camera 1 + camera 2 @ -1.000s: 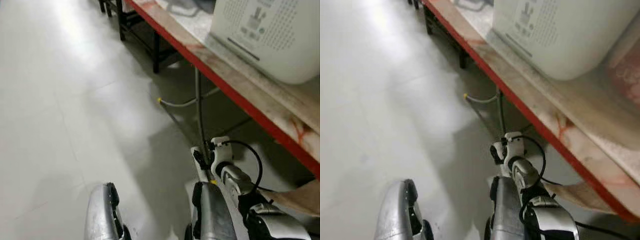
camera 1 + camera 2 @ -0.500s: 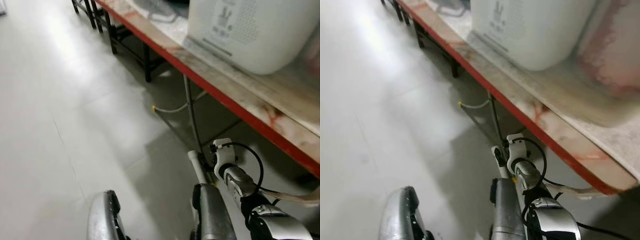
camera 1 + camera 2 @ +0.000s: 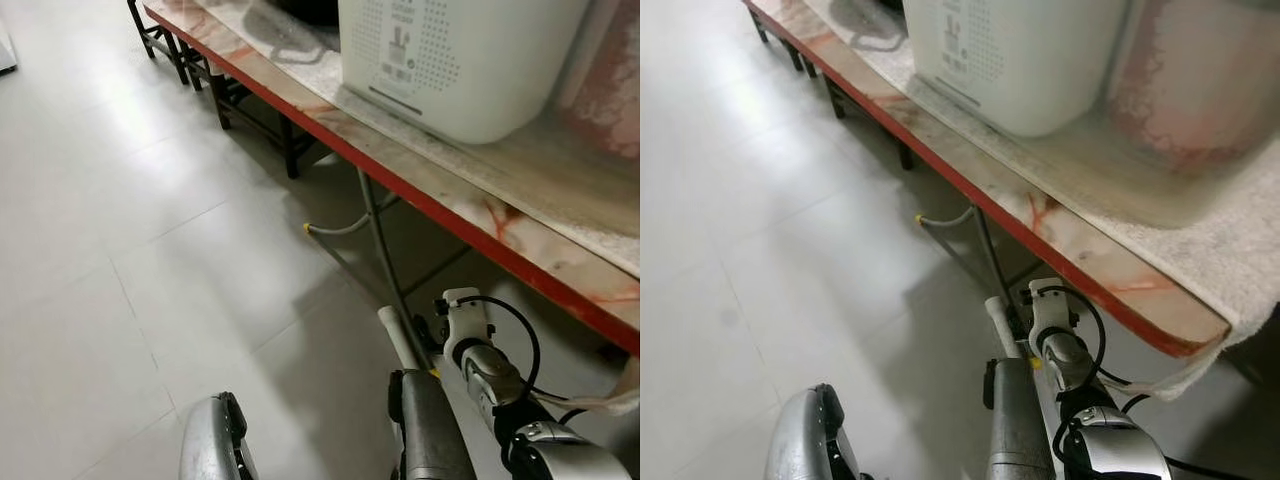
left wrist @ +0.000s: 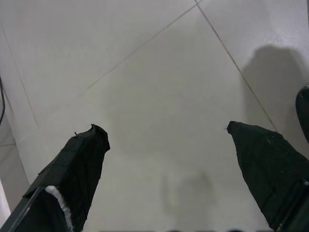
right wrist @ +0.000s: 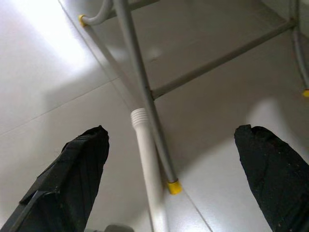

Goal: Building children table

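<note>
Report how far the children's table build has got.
Nothing looks assembled yet. The right gripper hangs open over a white threaded tube beside a grey folding frame on the floor; the left gripper is open above bare tiles. Picking up and joining the parts is all left.

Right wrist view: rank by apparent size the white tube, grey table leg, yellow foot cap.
1. grey table leg, longest, runs off the frame
2. white tube, shorter but thicker; nearer the camera, so true size is unsure
3. yellow foot cap, clearly smallest

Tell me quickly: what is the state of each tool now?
Left tool: open, holding nothing, over the floor.
Right tool: open, holding nothing, above the white threaded plastic tube.
</note>
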### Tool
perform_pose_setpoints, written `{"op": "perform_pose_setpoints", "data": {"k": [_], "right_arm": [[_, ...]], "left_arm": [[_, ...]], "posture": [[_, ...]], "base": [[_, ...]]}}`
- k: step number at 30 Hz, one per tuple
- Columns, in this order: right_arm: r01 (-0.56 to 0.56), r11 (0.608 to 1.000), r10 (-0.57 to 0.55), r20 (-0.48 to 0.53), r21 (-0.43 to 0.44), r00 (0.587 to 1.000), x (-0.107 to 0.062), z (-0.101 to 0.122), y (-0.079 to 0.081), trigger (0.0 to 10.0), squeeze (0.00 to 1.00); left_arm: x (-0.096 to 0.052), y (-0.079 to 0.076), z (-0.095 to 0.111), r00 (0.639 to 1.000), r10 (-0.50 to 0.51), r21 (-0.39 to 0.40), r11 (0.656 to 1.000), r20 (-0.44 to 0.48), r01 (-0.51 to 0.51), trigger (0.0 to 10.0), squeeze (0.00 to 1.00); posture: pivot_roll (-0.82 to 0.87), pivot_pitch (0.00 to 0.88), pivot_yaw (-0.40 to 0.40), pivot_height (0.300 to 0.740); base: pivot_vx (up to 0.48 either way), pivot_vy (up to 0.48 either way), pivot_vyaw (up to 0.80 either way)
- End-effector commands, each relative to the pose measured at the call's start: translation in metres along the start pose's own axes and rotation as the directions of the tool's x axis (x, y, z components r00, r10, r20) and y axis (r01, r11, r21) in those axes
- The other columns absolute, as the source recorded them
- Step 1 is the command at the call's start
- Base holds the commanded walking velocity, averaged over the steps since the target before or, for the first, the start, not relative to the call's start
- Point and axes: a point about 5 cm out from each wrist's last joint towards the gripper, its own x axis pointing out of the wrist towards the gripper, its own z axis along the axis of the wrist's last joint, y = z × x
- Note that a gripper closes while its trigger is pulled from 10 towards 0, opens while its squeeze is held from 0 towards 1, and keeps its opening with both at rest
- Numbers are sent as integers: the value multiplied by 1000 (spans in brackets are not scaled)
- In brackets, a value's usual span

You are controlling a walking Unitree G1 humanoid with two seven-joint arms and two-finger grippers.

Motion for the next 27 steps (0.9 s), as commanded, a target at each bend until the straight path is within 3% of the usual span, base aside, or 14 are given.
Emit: {"op": "perform_pose_setpoints", "data": {"k": [1,4,9,13,19,22,27], "right_arm": [[23,1000,-23,-13,10,1000,-2,-6,-1,10000,0],[92,995,-93,-20,-22,995,-3,-7,-9,10000,0],[138,990,-137,-71,3,988,-6,-17,-16,10000,0],[130,991,-126,-142,17,982,-10,-31,-17,10000,0],[149,988,-140,-161,46,977,-12,-38,-19,10000,0],[145,983,-117,-230,111,966,-19,-55,-20,10000,0],[158,983,-129,-263,96,956,-26,-68,-23,10000,0]], "left_arm": [[-6,2,-13,999,5,9,1000,-42,-5,10000,0],[-7,3,-18,998,8,8,1000,-56,-7,10000,0],[-8,3,-21,998,8,9,1000,-64,-7,10000,0],[-9,4,-23,998,12,11,1000,-68,-11,10000,0],[-8,6,-24,997,16,11,1000,-70,-15,10000,0],[-9,4,-26,997,16,10,1000,-73,-16,10000,0],[-10,3,-27,997,15,8,1000,-75,-14,10000,0]], "posture": [[-4,203,37,501],[-6,205,31,501],[-4,206,31,501],[0,209,24,501],[0,210,22,501],[3,211,19,491],[13,214,14,471]], "base": [[0,0,0],[0,0,0],[0,0,0],[0,0,0],[0,0,0],[0,0,0],[0,0,0]]}}
